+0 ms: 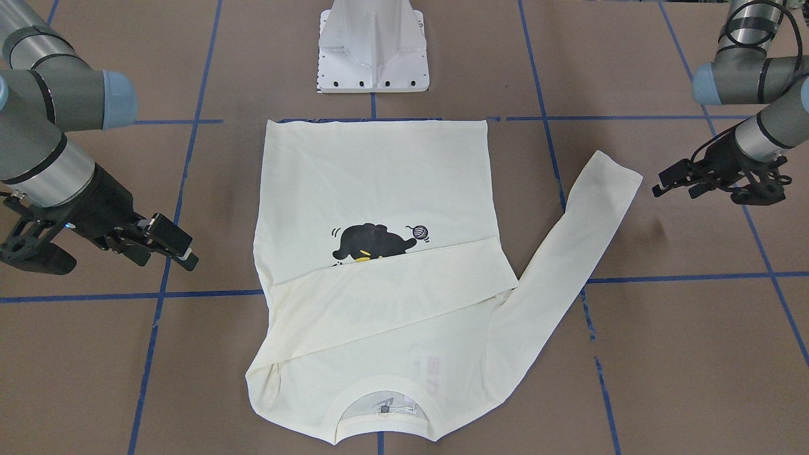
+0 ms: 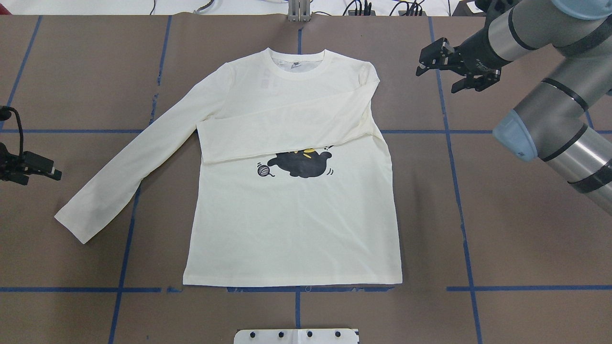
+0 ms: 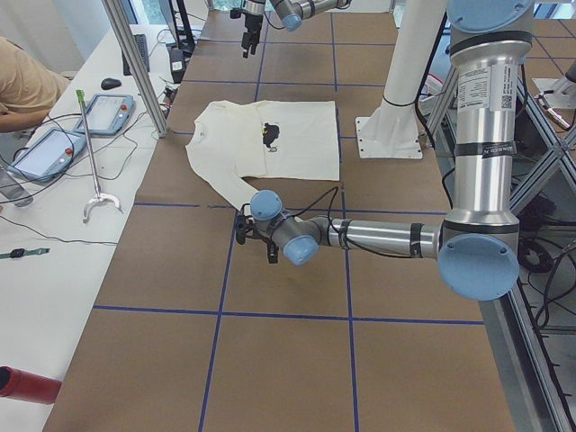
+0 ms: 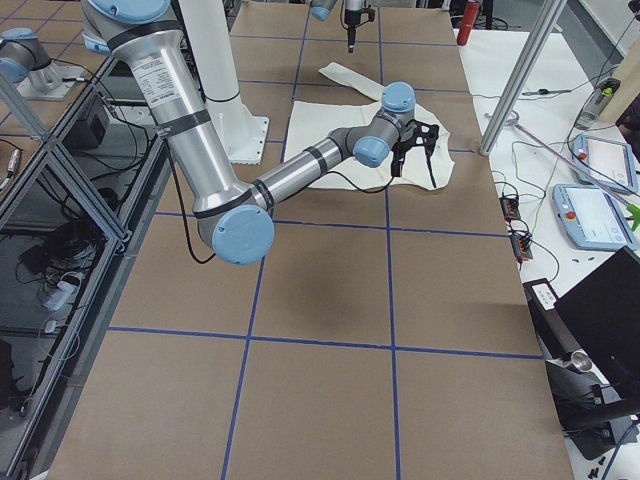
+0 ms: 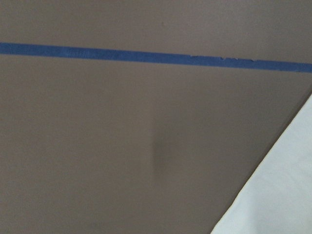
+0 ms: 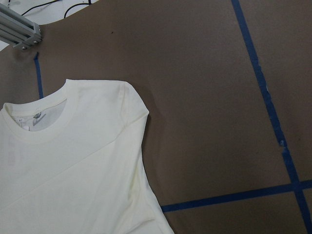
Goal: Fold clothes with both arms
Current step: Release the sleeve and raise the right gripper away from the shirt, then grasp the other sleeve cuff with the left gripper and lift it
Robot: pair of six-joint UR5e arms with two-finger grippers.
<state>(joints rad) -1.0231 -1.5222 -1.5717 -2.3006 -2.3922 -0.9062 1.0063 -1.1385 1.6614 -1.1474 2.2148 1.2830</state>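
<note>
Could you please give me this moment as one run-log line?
T-shirt flat, print up | one sleeve folded across chest | other sleeve outstretched | left hand open, off T-shirt | right hand open, off T-shirt

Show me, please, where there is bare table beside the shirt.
Widest free patch: table between the T-shirt's folded side and the right arm. Narrow strip between hem and white base. Crowded: spread sleeve beside the left gripper.

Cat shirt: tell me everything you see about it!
The cream long-sleeved shirt lies flat, front up, on the table. One sleeve is folded across the chest, hiding part of the black cat print; the other sleeve stretches out sideways. Its ribbed collar points away from the robot. Only the table touches it.
</note>
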